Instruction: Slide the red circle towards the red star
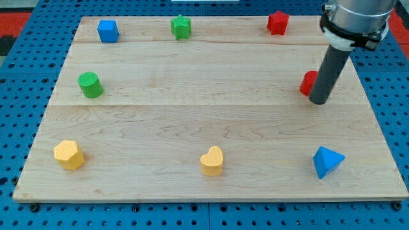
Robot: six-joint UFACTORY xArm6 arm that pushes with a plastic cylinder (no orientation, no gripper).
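Note:
The red circle (308, 83) lies at the view's right, partly hidden behind my rod. My tip (319, 100) rests on the board just below and right of the red circle, touching or nearly touching it. The red star (277, 23) lies near the view's top edge, up and left of the red circle, well apart from it.
A blue cube (108, 30) and a green star-like block (181, 27) lie along the view's top. A green cylinder (90, 85) is at the left. A yellow block (69, 154), a yellow heart (212, 161) and a blue triangle (327, 161) lie along the bottom of the wooden board (192, 115).

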